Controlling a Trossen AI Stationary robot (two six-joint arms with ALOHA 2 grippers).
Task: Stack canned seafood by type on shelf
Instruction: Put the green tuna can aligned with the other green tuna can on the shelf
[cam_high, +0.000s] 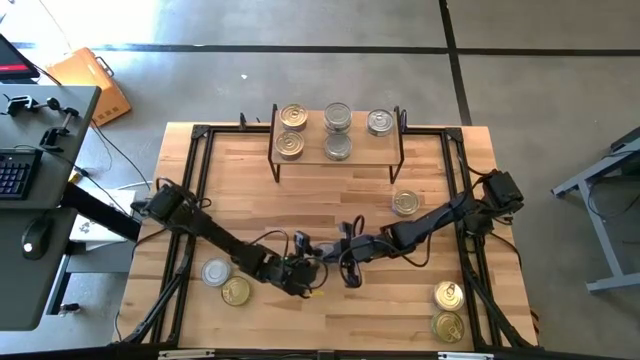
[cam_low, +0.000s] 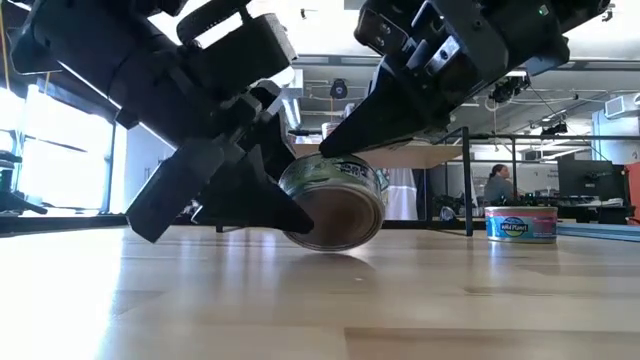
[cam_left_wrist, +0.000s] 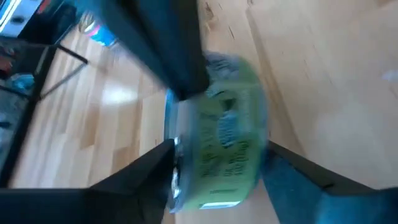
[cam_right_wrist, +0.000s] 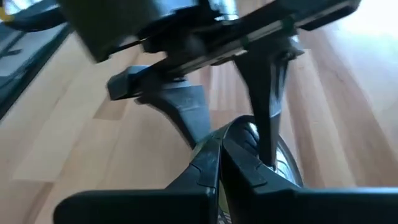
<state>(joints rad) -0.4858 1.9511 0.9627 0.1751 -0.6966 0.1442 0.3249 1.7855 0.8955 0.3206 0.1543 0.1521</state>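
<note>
Left claw (cam_high: 303, 272) apart around tipped green tin (cam_low: 335, 200), mid-table; right claw (cam_high: 352, 272) together, touching it.

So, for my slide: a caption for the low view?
Both grippers meet at a green-labelled tin tipped on the table.

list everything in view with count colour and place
shelf: one, light wood top on black legs, far edge of table
tins on shelf: five, two gold-lidded on its left, three silver-lidded in the middle and right
green-label tin: one, tipped on its side at table centre, between both grippers
loose tins: five, silver and gold at near left, gold right of centre, two gold at near right
table: one, slatted wood
left gripper: around the tipped tin
right gripper: shut, against that tin
</note>
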